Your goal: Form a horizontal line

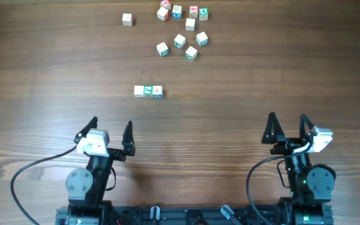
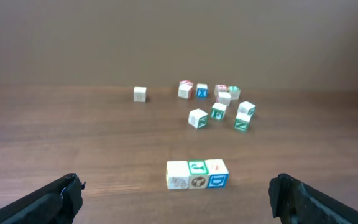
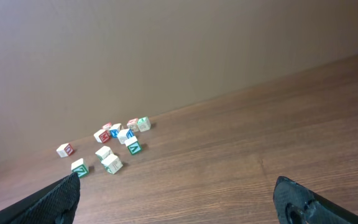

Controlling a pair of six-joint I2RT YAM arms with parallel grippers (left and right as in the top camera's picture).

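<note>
Three pale wooden letter cubes sit touching side to side as a horizontal line [image 1: 148, 92] on the wooden table, the middle one green-marked. It also shows in the left wrist view [image 2: 197, 174], straight ahead of the left fingers. My left gripper [image 1: 109, 135] is open and empty, near the front of the table below the line. My right gripper [image 1: 287, 127] is open and empty at the front right, far from the line. The line is out of the right wrist view.
Several loose cubes with red, blue and green marks [image 1: 181, 25] lie scattered at the back centre, also seen in the left wrist view [image 2: 219, 102] and right wrist view [image 3: 114, 144]. One lone cube [image 1: 127, 19] sits left of them.
</note>
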